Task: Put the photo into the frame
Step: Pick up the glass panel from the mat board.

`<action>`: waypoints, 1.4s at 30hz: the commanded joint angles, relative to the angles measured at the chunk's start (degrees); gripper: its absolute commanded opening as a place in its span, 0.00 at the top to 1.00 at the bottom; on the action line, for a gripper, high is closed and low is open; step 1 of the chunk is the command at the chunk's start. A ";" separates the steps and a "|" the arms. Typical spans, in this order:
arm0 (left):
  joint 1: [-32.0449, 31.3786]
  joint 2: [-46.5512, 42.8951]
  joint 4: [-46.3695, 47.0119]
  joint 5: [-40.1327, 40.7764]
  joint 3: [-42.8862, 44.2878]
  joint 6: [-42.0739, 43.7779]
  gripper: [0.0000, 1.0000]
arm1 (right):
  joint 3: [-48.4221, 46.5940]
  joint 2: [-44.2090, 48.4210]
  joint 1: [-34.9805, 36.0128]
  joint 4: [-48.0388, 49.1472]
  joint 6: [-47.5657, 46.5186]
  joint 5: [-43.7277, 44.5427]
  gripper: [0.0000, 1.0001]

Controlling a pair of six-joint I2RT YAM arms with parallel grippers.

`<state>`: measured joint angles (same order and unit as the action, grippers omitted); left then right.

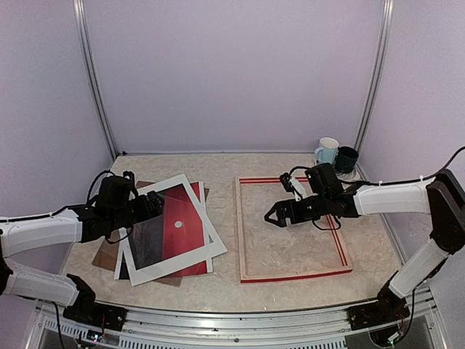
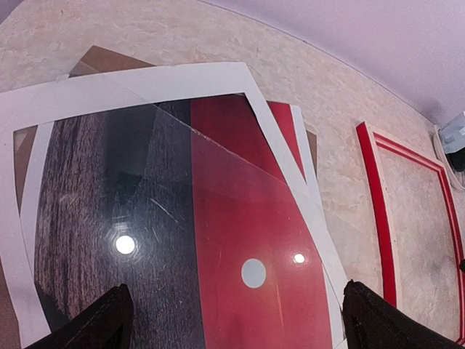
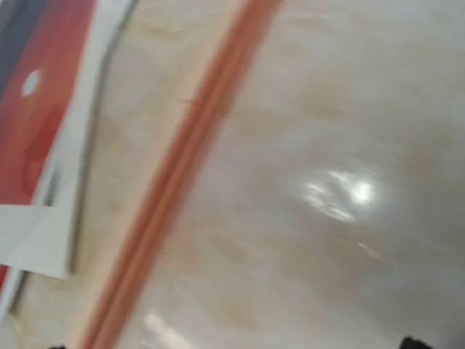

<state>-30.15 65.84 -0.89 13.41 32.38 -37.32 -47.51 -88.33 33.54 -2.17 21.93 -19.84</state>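
While both my pincers stand spread wide and grip nothing, the photo point(image 1: 182, 224) lies flat at centre left of the overhead view. It sits under a skewed white mat point(image 1: 211, 244) and on a brown board point(image 1: 107, 254). My left pincer point(image 1: 154, 206) hangs over the photo's upper left part; in its wrist view my dark fingertips point(image 2: 109, 323) sit far apart at the bottom corners. The frame point(image 1: 294, 277) lies at centre right, apart from the photo, with the table point(image 1: 218, 167) showing through it. My right pincer point(image 1: 274, 216) hovers over its upper left part.
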 commanded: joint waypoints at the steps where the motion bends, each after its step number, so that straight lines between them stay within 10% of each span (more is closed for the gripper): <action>1: -1.34 0.62 1.21 -0.09 -2.72 -1.66 0.01 | -6.42 -3.64 6.23 -2.52 0.81 3.01 0.01; 29: -5.93 5.68 10.93 -1.78 -11.88 -6.20 0.01 | -41.00 -33.30 15.50 -4.16 20.00 5.90 0.01; 42: -6.50 5.70 10.99 -1.75 -13.34 -6.69 0.01 | -58.17 -44.68 15.42 -16.59 12.13 12.27 0.01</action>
<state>-36.14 71.61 8.69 11.99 20.27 -43.53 -101.80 -129.67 48.34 -13.45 37.26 -9.69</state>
